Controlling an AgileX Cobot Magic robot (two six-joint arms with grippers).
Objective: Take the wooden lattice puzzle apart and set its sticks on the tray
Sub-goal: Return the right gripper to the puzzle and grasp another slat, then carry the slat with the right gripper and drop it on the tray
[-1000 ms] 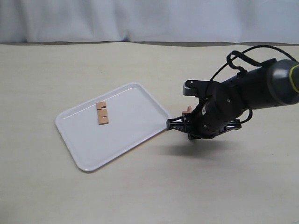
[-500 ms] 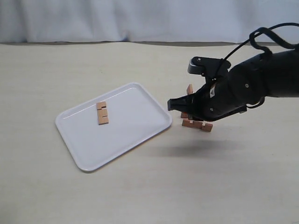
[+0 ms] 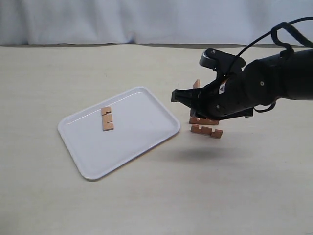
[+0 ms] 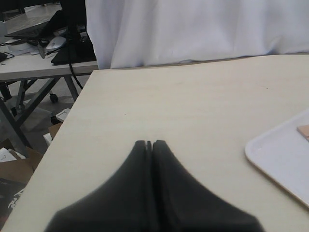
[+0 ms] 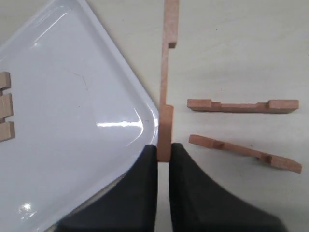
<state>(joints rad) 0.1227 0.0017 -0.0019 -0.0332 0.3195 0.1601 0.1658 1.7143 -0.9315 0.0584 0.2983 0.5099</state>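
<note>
My right gripper (image 5: 163, 150) is shut on the end of one notched wooden stick (image 5: 165, 87), held in the air beside the corner of the white tray (image 5: 72, 96). In the exterior view that stick (image 3: 196, 84) shows above the black right arm (image 3: 239, 93). Two more sticks (image 3: 206, 131) lie apart on the table, right of the tray (image 3: 142, 132), also seen as sticks (image 5: 243, 105) in the right wrist view. Another stick (image 3: 106, 118) lies on the tray. No assembled lattice shows. My left gripper (image 4: 149, 143) is shut and empty, over bare table.
The left wrist view shows the table's edge (image 4: 72, 116) with clutter on the floor beyond it, and a tray corner (image 4: 280, 159). A white curtain (image 3: 146, 19) hangs behind the table.
The right arm has risen from the table and shifted toward the tray, carrying one stick. Two sticks it had covered now lie uncovered on the table.
</note>
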